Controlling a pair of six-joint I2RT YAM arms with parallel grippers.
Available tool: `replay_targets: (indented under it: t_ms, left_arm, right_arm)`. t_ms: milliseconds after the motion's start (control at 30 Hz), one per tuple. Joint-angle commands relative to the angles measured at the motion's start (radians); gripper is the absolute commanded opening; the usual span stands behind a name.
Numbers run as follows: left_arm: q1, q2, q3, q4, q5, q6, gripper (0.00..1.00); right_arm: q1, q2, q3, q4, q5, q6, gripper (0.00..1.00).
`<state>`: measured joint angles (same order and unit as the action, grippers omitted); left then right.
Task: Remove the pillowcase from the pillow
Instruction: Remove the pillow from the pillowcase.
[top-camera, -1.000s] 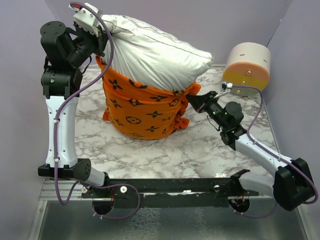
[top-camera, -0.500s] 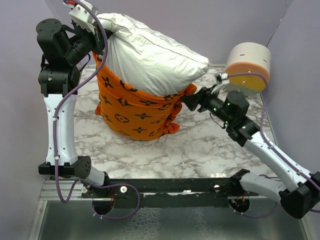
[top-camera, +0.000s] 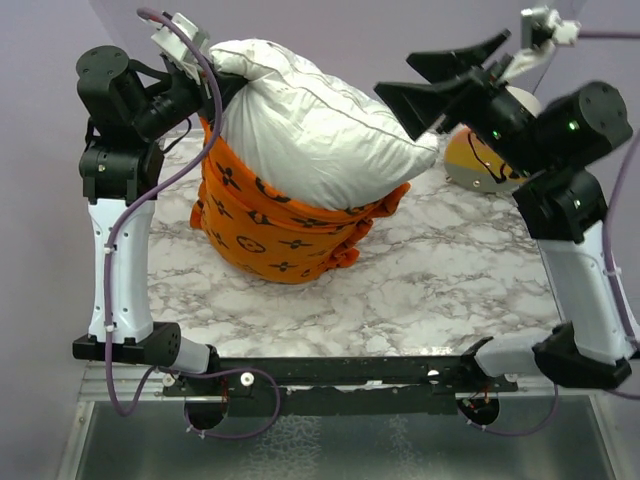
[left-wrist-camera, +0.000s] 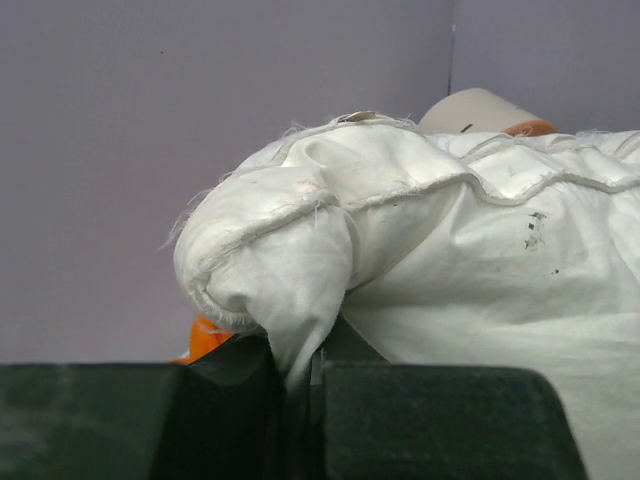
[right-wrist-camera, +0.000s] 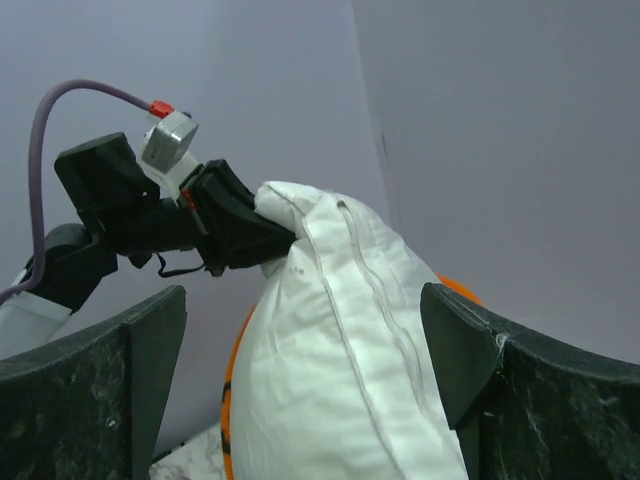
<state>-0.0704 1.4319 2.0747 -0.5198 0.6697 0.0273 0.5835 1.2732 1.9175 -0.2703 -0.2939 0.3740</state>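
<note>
left gripper (left-wrist-camera: 300, 368) pinches pillow (left-wrist-camera: 450, 260) corner in wrist view; top view shows pillowcase (top-camera: 270, 225) bunched low; right gripper (top-camera: 393, 76) spread wide

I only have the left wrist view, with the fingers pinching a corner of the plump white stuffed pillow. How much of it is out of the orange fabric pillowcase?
Observer: From above, the orange fabric pillowcase with dark motifs wraps only the lower half. The upper half of the plump white stuffed pillow is bare.
Operator: Where is the right gripper?
Observer: The right gripper is raised near the pillow's opposite corner, jaws wide open, holding nothing.
Operator: Is the bundle hanging free?
Observer: No, the cased end appears to rest on the white marble table.
</note>
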Motion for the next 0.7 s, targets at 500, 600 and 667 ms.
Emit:
replay_targets:
  t_ms: [500, 600, 667]
  left_arm:
    - [-0.069, -0.011, 0.068, -0.051, 0.126, -0.016, 0.16]
    - [-0.068, 0.002, 0.097, -0.129, 0.066, 0.059, 0.91]
    - [-0.021, 0.007, 0.091, -0.175, 0.006, 0.113, 0.99]
  right_arm:
    - [0.217, 0.569, 0.409, -0.434, 0.061, -0.392, 0.51]
    - [0.217, 0.504, 0.325, -0.302, 0.070, -0.422, 0.04]
    - [0.210, 0.408, 0.200, -0.163, 0.014, -0.436, 0.01]
